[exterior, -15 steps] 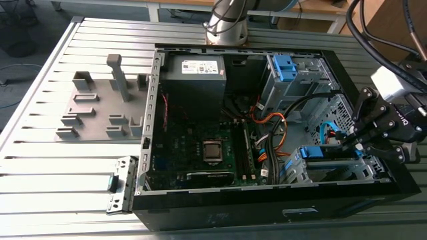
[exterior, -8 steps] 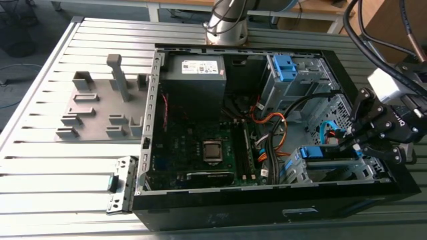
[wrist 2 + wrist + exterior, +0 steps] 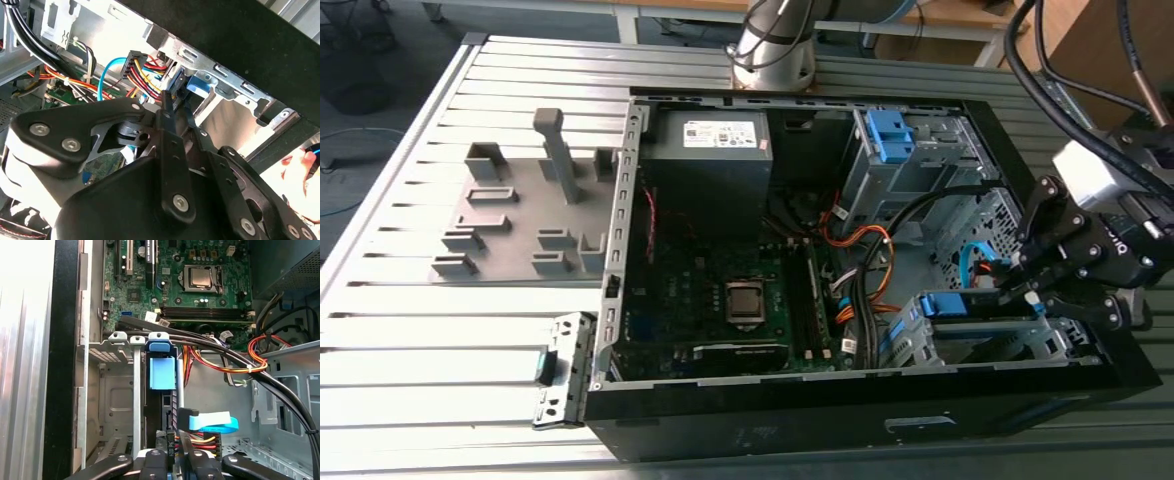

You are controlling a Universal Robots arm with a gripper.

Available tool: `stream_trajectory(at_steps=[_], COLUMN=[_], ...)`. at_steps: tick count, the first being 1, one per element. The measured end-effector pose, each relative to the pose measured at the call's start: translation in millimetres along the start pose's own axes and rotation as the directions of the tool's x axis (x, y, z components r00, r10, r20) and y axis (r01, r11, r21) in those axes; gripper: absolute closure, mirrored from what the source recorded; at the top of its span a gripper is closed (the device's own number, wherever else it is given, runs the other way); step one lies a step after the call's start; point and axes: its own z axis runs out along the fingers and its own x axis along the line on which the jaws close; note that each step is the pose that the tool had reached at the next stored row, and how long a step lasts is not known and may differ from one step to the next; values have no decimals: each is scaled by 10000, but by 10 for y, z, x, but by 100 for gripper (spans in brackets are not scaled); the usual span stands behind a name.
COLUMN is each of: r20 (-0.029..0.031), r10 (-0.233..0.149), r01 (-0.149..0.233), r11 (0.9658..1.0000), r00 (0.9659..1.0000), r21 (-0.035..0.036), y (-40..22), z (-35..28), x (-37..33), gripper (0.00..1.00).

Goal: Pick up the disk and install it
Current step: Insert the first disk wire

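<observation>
Now the gripper [image 3: 166, 100] has its fingers pressed together, and I cannot see anything held. Just ahead of its tips the disk [image 3: 162, 372] stands on edge inside the cage [image 3: 112, 347], its long axis pointing toward the gripper.

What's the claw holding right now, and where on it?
Cannot be told. The claw is at one end of the disk, which stands on edge in the drive cage; any grip there is hidden.
</observation>
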Motion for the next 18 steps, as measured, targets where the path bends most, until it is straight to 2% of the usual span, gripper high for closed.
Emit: stream_trajectory(at_steps=[4,7,8,12,13,14,15,18], r20=[-6,48,55,58,56,57,56,58], r10=[0,-7,-9,-8,-7,-6,-7,-7], r01=[0,7,9,8,7,6,7,7], r11=[10000,10000,10000,10000,10000,10000,10000,10000], r00=[10000,10000,10000,10000,10000,10000,10000,10000], r21=[1,1,1,-1,-6,-9,-12,-21], y=[2,14,15,13,13,12,11,7], z=[-18,-115,-123,-107,-101,-94,-89,-71], x=[-1,-10,-10,-12,-11,-11,-10,-8], gripper=[76,76,76,78,84,84,89,89])
